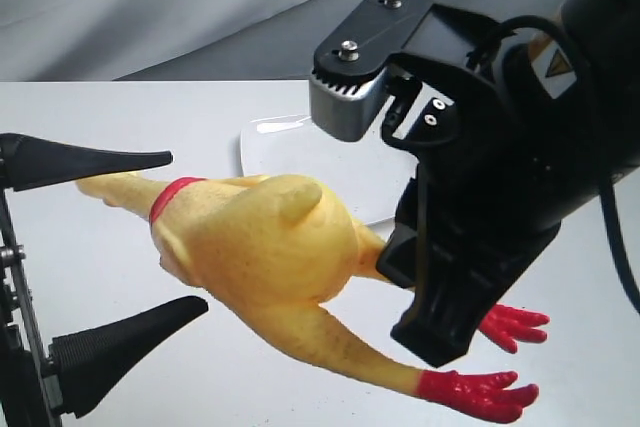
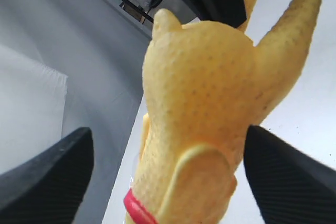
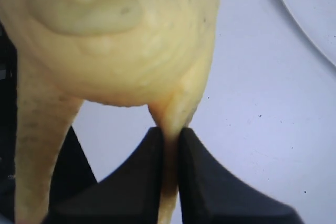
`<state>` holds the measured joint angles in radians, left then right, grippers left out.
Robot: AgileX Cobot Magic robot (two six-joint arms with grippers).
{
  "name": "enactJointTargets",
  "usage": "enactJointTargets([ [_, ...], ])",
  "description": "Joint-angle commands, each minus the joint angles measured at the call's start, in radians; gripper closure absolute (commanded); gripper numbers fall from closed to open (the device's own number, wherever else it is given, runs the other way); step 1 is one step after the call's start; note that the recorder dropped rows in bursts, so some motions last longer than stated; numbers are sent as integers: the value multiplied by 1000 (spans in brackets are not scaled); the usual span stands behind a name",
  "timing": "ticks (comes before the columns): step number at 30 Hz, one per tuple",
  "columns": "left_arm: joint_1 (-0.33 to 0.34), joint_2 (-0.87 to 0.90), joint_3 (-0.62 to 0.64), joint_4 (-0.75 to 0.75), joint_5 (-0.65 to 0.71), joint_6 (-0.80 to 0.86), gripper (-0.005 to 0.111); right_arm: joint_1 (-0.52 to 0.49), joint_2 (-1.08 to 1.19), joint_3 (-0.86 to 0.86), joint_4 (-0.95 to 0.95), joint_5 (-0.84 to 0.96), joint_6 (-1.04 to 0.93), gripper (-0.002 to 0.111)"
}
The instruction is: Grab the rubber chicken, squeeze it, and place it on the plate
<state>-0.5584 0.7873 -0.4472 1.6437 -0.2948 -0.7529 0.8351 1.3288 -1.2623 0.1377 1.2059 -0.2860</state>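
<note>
Where right end effector point(image 3: 169, 136) grips: clamped on one leg of rubber chicken point(image 1: 265, 237)
Left end effector point(image 1: 187, 230): fingers apart, flanking chicken's body
Plate point(image 1: 270, 147): on table point(image 1: 100, 247), just beyond chicken

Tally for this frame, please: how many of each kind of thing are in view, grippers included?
chicken: 1
plate: 1
grippers: 2 (left gripper open either side of the chicken's body, right gripper shut on one of its legs)
Total: 4
</note>
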Motion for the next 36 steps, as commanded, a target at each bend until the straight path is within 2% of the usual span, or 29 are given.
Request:
enactJointTargets([
  [1,0,-2,1,14,2,-17,41,-8,-6,0,5,-19,3,108],
  [6,0,-2,1,41,-22,-19,41,-8,-6,0,51,-19,-21,108],
  [12,0,11,1,41,-43,-31,33,-8,-6,-2,82,-23,-28,108],
  [17,0,98,1,51,-47,-31,36,-8,-6,-2,94,-26,-31,108],
  [19,0,120,1,51,-47,-19,45,-8,-6,-2,94,-26,-31,108],
  [20,0,122,1,51,-49,-3,52,-8,-6,-2,94,-26,-31,108],
  [24,0,86,-1,51,-52,2,100,-8,-6,-2,86,-26,-35,108],
  [25,0,70,-1,53,-54,5,106,-8,-6,-2,86,-26,-38,108],
  [32,0,25,-1,51,-45,-6,105,-8,-6,-2,86,-26,-45,108],
  [34,0,32,-1,51,-50,-6,99,-8,-6,-2,86,-26,-45,108],
  [36,0,42,-1,51,-49,-7,87,-8,-6,-2,86,-26,-45,108],
])
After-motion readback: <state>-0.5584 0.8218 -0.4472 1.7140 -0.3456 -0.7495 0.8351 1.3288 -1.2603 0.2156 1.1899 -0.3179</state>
